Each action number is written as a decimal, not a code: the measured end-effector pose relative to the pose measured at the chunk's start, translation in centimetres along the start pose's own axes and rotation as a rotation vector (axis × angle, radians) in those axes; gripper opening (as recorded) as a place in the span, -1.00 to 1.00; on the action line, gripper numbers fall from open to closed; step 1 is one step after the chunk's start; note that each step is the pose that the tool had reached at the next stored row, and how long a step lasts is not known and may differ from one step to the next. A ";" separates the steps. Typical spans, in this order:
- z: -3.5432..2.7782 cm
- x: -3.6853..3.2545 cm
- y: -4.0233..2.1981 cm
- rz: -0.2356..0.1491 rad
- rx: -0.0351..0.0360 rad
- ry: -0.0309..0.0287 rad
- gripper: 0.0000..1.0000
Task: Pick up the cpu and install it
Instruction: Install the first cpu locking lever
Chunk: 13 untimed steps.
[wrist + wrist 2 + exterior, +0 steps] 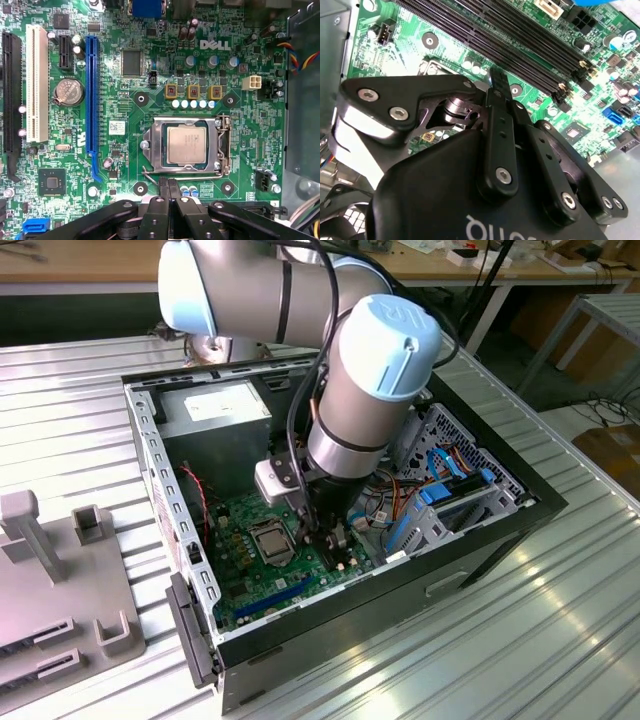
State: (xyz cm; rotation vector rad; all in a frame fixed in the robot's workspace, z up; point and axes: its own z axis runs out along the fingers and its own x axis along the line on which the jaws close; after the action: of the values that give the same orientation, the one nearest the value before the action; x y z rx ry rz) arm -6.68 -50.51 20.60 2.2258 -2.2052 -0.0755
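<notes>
cpu (186,145) seated in socket frame (150,145), just beyond jaws, which look clenched together, empty

cpu (186,145) in socket frame (151,145) on motherboard (125,107), gripper (168,186) just beside.

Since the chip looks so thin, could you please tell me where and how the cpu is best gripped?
The cpu lies flat inside the socket frame, silver top up. Only its thin edges offer a hold, so I would come straight down from above and grip two opposite edges, probably wherever the frame leaves them free. The gripper sits beside the socket.
</notes>
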 end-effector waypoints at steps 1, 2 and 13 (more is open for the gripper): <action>-0.16 -0.01 0.01 0.000 0.0000 0.0001 -0.79; -0.33 -0.02 0.02 0.000 0.0000 0.0001 -0.79; -2.10 -0.18 0.94 -0.003 0.0028 0.0002 -0.79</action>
State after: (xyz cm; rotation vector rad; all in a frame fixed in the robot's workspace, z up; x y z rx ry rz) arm -7.54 -50.40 22.74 2.2303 -2.2036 -0.0722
